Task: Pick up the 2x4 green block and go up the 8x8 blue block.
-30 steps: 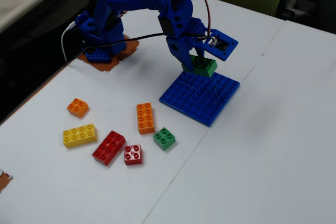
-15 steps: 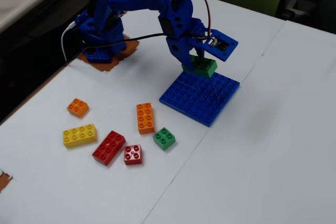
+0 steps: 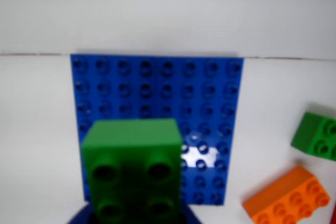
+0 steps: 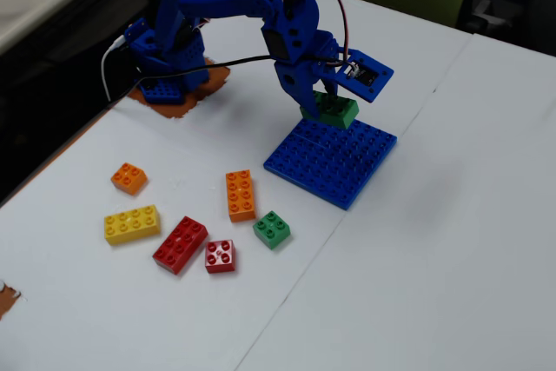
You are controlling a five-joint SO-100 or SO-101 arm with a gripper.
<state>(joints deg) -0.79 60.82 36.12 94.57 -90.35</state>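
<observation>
Clamped in the gripper (image 4: 323,103), the 2x4 green block (image 4: 331,109) is held just above the near edge of the 8x8 blue block (image 4: 334,162) beneath it, apparently so that it can be set down there.

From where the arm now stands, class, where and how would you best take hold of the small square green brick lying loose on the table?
Grip the small square green brick across two opposite flat side walls, coming straight down from above. It lies studs up, apart from the small red brick beside it.
</observation>
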